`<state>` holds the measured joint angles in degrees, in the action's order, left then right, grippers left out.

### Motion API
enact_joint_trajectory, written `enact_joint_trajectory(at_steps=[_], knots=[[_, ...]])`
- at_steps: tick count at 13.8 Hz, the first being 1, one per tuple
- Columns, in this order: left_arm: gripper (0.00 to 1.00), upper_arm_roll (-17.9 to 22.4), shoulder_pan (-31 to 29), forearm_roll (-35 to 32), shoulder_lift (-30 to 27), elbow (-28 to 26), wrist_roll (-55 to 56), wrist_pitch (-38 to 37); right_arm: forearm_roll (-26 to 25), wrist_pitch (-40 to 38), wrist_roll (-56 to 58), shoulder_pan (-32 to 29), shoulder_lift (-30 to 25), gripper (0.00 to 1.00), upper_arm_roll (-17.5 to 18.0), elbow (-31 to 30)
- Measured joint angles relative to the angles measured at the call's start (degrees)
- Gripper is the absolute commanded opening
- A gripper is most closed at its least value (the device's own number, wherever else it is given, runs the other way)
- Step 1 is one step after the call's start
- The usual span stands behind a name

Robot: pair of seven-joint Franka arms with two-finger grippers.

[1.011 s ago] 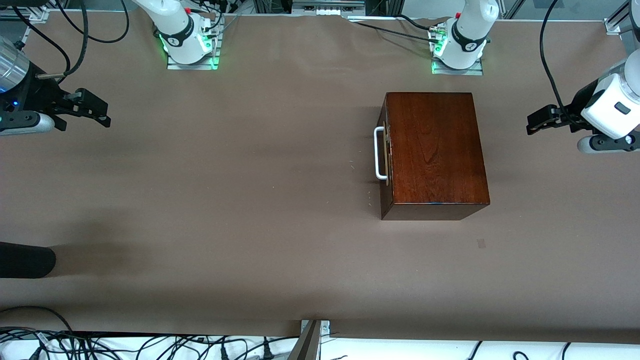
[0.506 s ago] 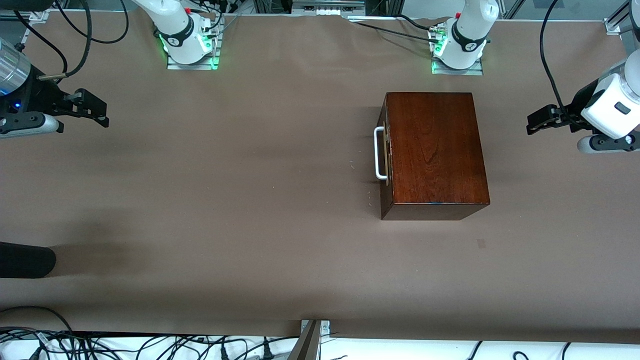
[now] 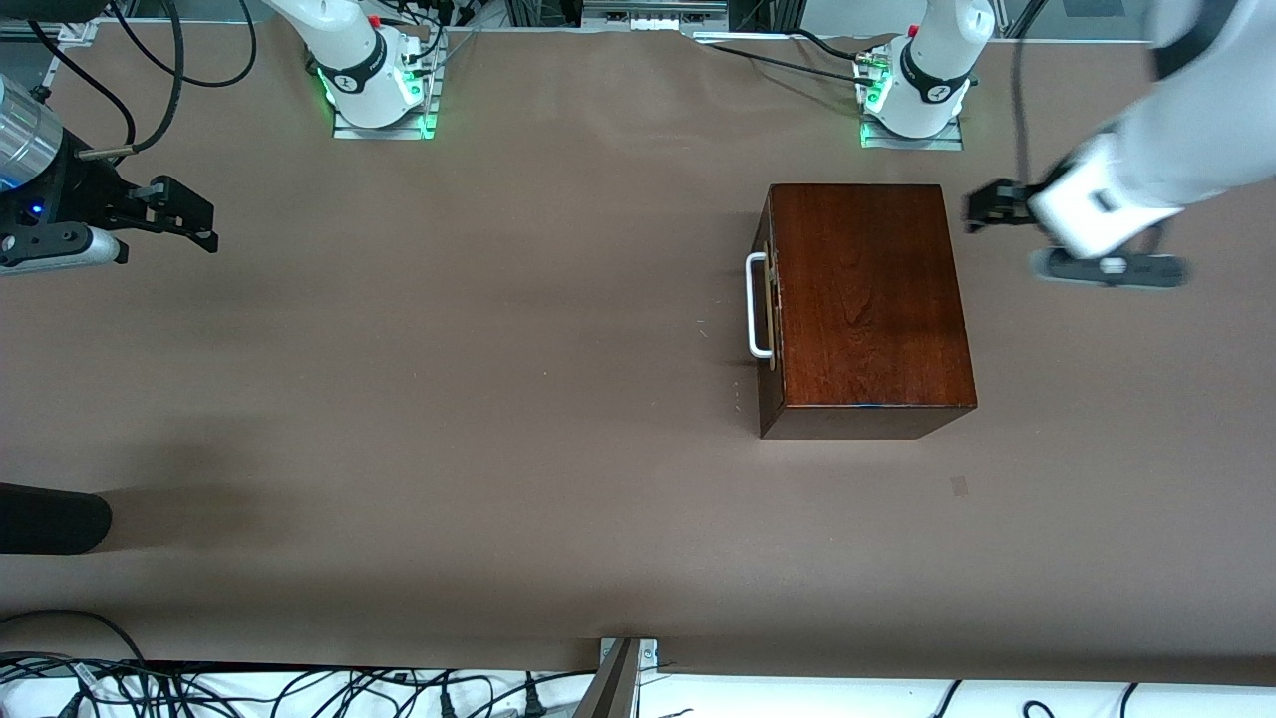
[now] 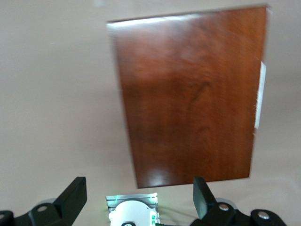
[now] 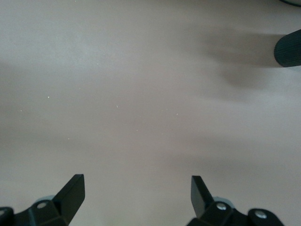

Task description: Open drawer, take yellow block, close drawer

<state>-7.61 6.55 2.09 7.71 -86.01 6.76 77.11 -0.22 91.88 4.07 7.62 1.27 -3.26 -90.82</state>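
The dark glossy wooden box (image 3: 867,299) stands on the table near the left arm's base. Its drawer (image 3: 768,309) is shut, with the white bar handle (image 3: 757,304) facing the right arm's end of the table. The yellow block is hidden. My left gripper (image 3: 982,206) is open and empty, over the table just off the box's edge at the left arm's end. The left wrist view shows the gripper (image 4: 138,190), the box top (image 4: 188,94) and the handle (image 4: 260,96). My right gripper (image 3: 199,214) is open and empty at the right arm's end of the table; it also shows in the right wrist view (image 5: 136,188).
A black cylindrical object (image 3: 50,519) lies at the table edge at the right arm's end, also in the right wrist view (image 5: 289,48). The two arm bases (image 3: 379,85) (image 3: 912,100) stand along the table's edge farthest from the front camera. Brown table (image 3: 498,399) stretches between.
My left gripper has moved from the table's end toward the box, now close to its edge. The right gripper has barely moved. The box and drawer are unchanged.
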Motion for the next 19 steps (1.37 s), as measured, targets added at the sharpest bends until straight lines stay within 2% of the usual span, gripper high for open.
enact_joint_trajectory(at_steps=[3,9,13,19], knots=[[1.00,-1.2,6.5,0.0,4.8,0.1,2.6,5.1,0.0,0.2,0.0,0.2,0.0,1.00,0.2,0.0],[1.00,-1.4,19.0,-0.8,13.6,0.4,24.5,17.9,0.1,0.5,0.0,0.2,0.0,1.00,0.1,0.0],[1.00,-1.4,26.8,-7.3,18.1,0.5,34.0,18.7,0.1,1.2,0.0,0.2,0.0,1.00,0.1,0.0],[1.00,-1.3,30.7,-13.7,24.0,0.4,40.4,19.6,0.1,1.2,0.0,0.2,-0.1,1.00,0.2,0.0]])
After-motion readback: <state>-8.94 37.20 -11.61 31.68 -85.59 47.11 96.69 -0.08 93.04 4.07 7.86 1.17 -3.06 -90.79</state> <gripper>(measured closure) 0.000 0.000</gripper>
